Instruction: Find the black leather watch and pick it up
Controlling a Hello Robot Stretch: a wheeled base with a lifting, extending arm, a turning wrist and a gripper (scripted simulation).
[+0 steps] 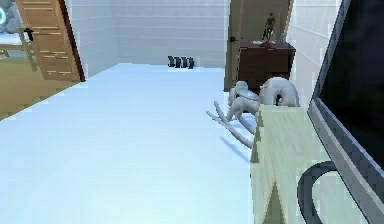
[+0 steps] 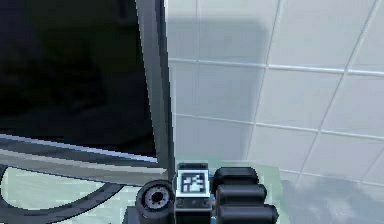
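Finding: judged the step in hand to be a search, not yet a reach. Noted the gripper (image 2: pixel 155 197) low at the edge of a pale green table (image 2: pixel 325 198), with its dark body and one white marker (image 2: pixel 191 183) visible. Could not make out its far end, so could not tell whether the fingers stood apart or together, nor whether anything was held. Recorded a television (image 2: pixel 80 80) immediately beyond the gripper and a tiled wall (image 2: pixel 290 90) farther out behind it. Could not establish where the black leather watch lay relative to the gripper, nor its heading or long axis. Recommended sweeping the tabletop around the television base (image 2: pixel 60 198) first, then the dark cabinet (image 1: pixel 262 62) well ahead of the gripper. Recommended driving with the arm drawn in near the screen, settling the strap's long axis before any reach, and approaching across it.
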